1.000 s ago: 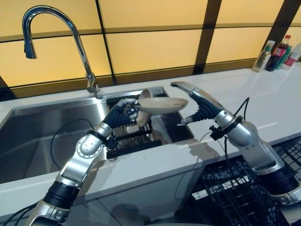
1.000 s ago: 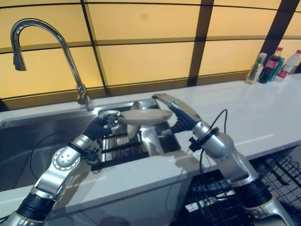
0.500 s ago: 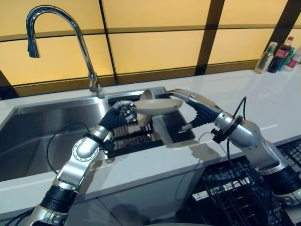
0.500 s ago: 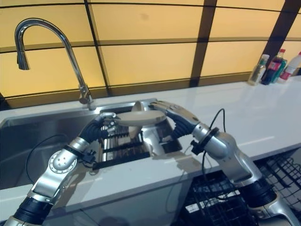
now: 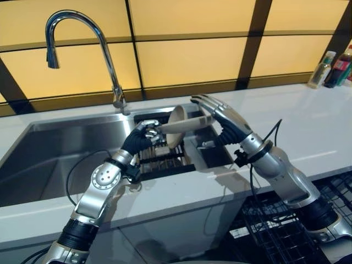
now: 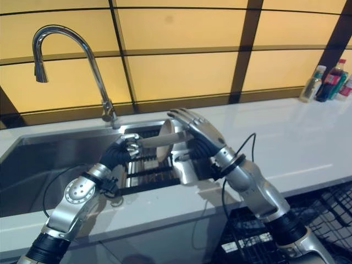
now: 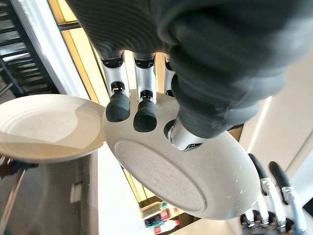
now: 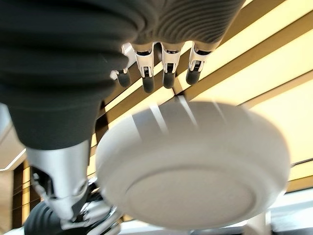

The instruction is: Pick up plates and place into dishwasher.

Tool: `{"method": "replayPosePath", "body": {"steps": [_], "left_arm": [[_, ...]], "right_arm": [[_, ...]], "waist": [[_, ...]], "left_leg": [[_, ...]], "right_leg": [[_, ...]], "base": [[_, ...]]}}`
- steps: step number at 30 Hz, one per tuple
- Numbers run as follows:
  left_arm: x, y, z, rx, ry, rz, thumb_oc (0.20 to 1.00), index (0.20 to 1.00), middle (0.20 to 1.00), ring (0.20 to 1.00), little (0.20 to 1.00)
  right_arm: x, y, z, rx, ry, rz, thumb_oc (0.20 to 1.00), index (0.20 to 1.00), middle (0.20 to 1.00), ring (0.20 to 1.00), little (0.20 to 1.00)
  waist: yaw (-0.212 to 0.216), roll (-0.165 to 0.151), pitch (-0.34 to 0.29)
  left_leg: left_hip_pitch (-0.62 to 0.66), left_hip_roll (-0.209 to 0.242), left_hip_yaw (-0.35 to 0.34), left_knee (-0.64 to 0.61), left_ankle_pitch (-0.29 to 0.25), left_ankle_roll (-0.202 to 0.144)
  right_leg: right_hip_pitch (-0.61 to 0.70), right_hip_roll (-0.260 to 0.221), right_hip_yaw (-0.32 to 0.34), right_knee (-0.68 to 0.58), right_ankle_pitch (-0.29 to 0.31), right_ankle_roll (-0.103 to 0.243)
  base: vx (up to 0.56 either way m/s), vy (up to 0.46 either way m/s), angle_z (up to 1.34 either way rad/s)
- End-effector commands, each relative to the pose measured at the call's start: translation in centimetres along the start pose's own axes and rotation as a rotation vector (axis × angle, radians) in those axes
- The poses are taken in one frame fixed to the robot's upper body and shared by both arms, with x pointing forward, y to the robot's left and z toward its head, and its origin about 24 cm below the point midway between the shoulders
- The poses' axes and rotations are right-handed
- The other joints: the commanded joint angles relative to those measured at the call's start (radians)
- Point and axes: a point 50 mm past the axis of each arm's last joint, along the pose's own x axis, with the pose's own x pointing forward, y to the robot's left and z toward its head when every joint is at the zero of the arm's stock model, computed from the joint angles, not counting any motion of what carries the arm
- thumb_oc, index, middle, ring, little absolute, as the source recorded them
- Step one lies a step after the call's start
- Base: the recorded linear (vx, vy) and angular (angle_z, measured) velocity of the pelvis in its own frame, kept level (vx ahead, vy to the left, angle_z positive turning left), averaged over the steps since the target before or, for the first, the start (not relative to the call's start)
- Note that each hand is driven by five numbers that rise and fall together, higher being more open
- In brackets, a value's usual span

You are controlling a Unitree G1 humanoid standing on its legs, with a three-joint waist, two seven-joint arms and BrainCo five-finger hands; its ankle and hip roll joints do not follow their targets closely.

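1. the left robot hand [image 5: 144,136] is over the dish rack [image 5: 165,159] in the sink [image 5: 55,154], its fingers and thumb curled on the near left rim of a beige plate [image 5: 184,125] that it holds up tilted above the rack.
2. the right robot hand [image 5: 220,118] is at the plate's right edge with its fingers stretched out straight and spread over the rim; whether they touch the plate is hard to make out, and its thumb shows below the plate's right edge in the head views.
3. a second beige plate [image 5: 175,122] stands on edge in the rack just behind the held one; its middle is hidden by the held plate.
4. in the left wrist view the held plate's underside [image 7: 186,176] is pinched by the thumb, and the standing plate's face [image 7: 44,127] is cut off at the frame edge.
5. in the right wrist view the plate [image 8: 195,171] is blurred below the straight fingers.
6. the counter [image 5: 308,126] is white, with a steel sink and a tall curved faucet [image 5: 99,49] at its far edge.
7. bottles [image 5: 330,69] stand at the far right of the counter, partly cut off.
8. an amber panelled wall [image 5: 187,55] with dark bars runs behind; a black wire dishwasher rack [image 5: 275,231] lies low at near right, partly hidden by the right arm.
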Motion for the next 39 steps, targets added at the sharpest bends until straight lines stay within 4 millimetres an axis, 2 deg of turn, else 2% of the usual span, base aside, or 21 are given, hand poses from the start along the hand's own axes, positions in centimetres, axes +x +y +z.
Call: {"method": "replayPosePath", "body": {"steps": [1,2,4,5,6,38,39], "left_arm": [[1.1,-0.25,1.95,-0.045,-0.109,-0.018,0.2,0.2,0.2,0.2,0.2],[1.12,-0.27,1.92,-0.048,-0.108,-0.017,0.2,0.2,0.2,0.2,0.2],[1.14,-0.23,1.93,-0.057,-0.106,-0.017,0.2,0.2,0.2,0.2,0.2],[1.17,-0.25,1.96,-0.065,-0.106,-0.016,0.2,0.2,0.2,0.2,0.2],[1.17,-0.31,1.97,-0.068,-0.107,-0.017,0.2,0.2,0.2,0.2,0.2],[0.58,0.12,1.52,-0.093,-0.1,0.045,0.2,0.2,0.2,0.2,0.2],[0.55,0.26,1.38,-0.108,-0.091,0.067,0.689,0.689,0.689,0.689,0.689]], "right_arm": [[0.52,-0.35,0.21,-0.038,-0.009,-0.034,0.875,0.875,0.875,0.875,0.875],[0.53,-0.27,0.15,-0.041,-0.006,-0.025,0.752,0.752,0.752,0.752,0.752],[0.55,-0.18,0.06,-0.041,-0.001,-0.012,0.567,0.567,0.567,0.567,0.567],[0.55,-0.06,-0.02,-0.04,0.003,-0.002,0.3,0.3,0.3,0.3,0.3],[0.53,-0.02,-0.08,-0.037,0.005,0.004,0.2,0.2,0.2,0.2,0.2],[-0.39,-0.14,-0.6,-0.032,0.026,0.063,0.2,0.2,0.2,0.2,0.2],[-0.42,-0.23,-0.64,-0.036,0.027,0.059,0.2,0.2,0.2,0.2,0.2]], "waist": [[0.039,0.009,-0.051],[0.04,0.008,-0.051],[0.041,0.007,-0.051],[0.042,0.006,-0.051],[0.043,0.005,-0.051],[0.039,-0.004,-0.045],[0.038,-0.005,-0.044]], "left_leg": [[0.024,-0.009,-0.046,0.001,-0.132,0.017],[0.023,-0.009,-0.046,0.001,-0.132,0.017],[0.023,-0.01,-0.046,0.001,-0.132,0.017],[0.023,-0.01,-0.045,0.001,-0.132,0.017],[0.023,-0.01,-0.046,0.001,-0.132,0.018],[0.034,-0.004,-0.035,0.001,-0.133,0.015],[0.035,-0.004,-0.034,0.001,-0.132,0.015]], "right_leg": [[-0.093,0.012,-0.015,0.003,0.01,0.015],[-0.093,0.011,-0.016,0.003,0.01,0.016],[-0.093,0.009,-0.018,0.003,0.011,0.017],[-0.092,0.008,-0.02,0.003,0.012,0.018],[-0.092,0.007,-0.022,0.003,0.012,0.018],[-0.078,0.01,-0.023,0.003,0.008,0.016],[-0.078,0.011,-0.022,0.003,0.009,0.015]], "base": [[0.01,0.038,0.1],[0.0,0.026,0.11],[0.0,0.026,0.07],[0.0,0.031,0.03],[0.0,0.0,0.0],[0.0,0.0,0.0],[0.0,0.0,0.0]]}}
